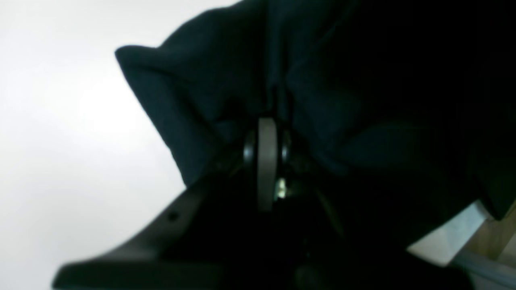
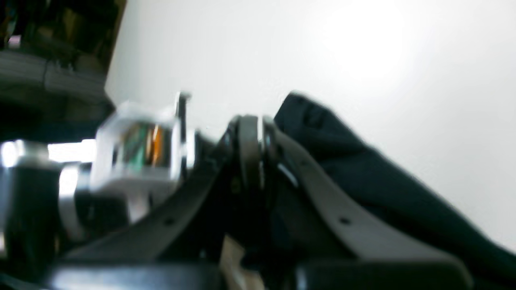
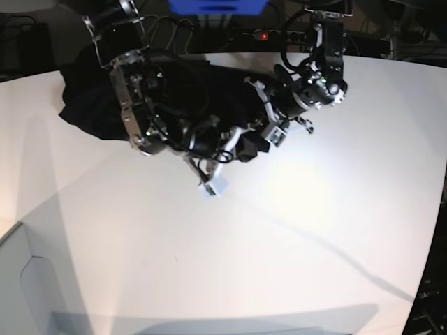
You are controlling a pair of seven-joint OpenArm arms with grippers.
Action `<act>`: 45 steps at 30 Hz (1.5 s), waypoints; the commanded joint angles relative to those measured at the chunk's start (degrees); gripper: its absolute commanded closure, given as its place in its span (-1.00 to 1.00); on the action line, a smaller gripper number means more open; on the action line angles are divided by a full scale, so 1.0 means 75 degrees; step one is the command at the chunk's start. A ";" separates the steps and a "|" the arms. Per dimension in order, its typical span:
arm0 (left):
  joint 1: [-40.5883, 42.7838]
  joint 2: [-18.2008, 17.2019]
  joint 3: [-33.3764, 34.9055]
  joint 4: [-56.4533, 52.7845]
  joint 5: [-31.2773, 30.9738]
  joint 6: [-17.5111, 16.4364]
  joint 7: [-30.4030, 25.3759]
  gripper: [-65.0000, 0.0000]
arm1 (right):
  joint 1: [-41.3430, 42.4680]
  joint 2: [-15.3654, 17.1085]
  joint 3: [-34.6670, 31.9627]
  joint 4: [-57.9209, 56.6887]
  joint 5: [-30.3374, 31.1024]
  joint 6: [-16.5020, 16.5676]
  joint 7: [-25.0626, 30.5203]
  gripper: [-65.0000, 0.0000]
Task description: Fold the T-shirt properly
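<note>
The black T-shirt point(image 3: 87, 105) lies bunched at the back left of the white table point(image 3: 293, 237), its near edge lifted between both arms. In the left wrist view my left gripper point(image 1: 267, 123) is shut on a gathered fold of the T-shirt point(image 1: 209, 80), which hangs around the fingertips. My right gripper point(image 2: 250, 121) is shut too, and the T-shirt point(image 2: 383, 181) trails from it down to the right; that view is blurred. Seen from the base, the right arm point(image 3: 140, 105) reaches over the cloth from the left. The left arm point(image 3: 318, 84) comes in from the right.
A power strip with a red light point(image 3: 262, 35) and cables lie behind the table. A blue object point(image 3: 216, 5) sits at the top edge. The table's edge point(image 1: 463, 241) shows at lower right in the left wrist view. A pale ledge point(image 3: 28, 279) stands at lower left.
</note>
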 commanded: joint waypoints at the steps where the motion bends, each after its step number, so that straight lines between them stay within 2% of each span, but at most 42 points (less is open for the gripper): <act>1: 0.0090 -0.0020 0.0015 -0.0001 0.0238 -0.0053 0.0405 1.00 | 0.0202 0.0041 -0.0007 0.0078 0.0135 -0.0212 0.0105 0.99; 5: 0.0160 -0.0020 0.0015 -0.0001 0.0226 -0.0053 0.0393 1.00 | 0.0296 0.0264 -0.0405 0.0055 0.0123 -0.0681 0.0105 0.99; 7: 0.0160 -0.0020 0.0015 0.0011 0.0215 -0.0053 0.0393 1.00 | 0.0308 0.0381 -0.0734 0.0055 -0.0017 -0.1150 0.0105 0.99; 11: 0.0172 -0.0020 0.0004 0.0011 0.0215 -0.0053 0.0393 1.00 | 0.0296 0.0581 -0.1472 0.0055 -0.0861 -0.2029 0.0012 0.98; 15: 0.0172 -0.0020 0.0004 0.0011 0.0238 -0.0065 0.0393 1.00 | 0.0261 0.0803 -0.2058 0.0055 -0.1353 -0.2451 -0.0141 0.98; 20: 0.0172 -0.0020 -0.0008 0.0011 0.0238 -0.0065 0.0393 1.00 | 0.0261 0.1003 -0.2257 0.0160 -0.1729 -0.2650 -0.0973 0.99; 26: 0.0172 -0.0031 -0.0008 0.0011 0.0250 -0.0065 0.0393 1.00 | 0.0284 0.1260 -0.2234 0.0535 -0.2467 -0.2650 -0.1934 0.99; 33: 0.0172 -0.0031 -0.0008 -0.0001 0.0250 -0.0065 0.0393 1.00 | 0.0319 0.1389 -0.2222 0.0922 -0.3932 -0.2650 -0.2966 0.98; 38: 0.0172 -0.0031 -0.0008 -0.0013 0.0250 -0.0065 0.0393 1.00 | 0.0272 0.1413 -0.2222 0.1614 -0.4624 -0.2650 -0.2995 0.99; 42: 0.0136 -0.0031 -0.0008 -0.0235 0.0250 -0.0065 0.0393 1.00 | 0.0108 0.1612 -0.2211 0.2387 -0.5175 -0.2650 -0.2995 0.99; 45: 0.0113 -0.0031 -0.0008 -0.0423 0.0250 -0.0065 0.0381 1.00 | -0.0114 0.1518 -0.2222 0.2797 -0.5468 -0.2650 -0.2995 0.99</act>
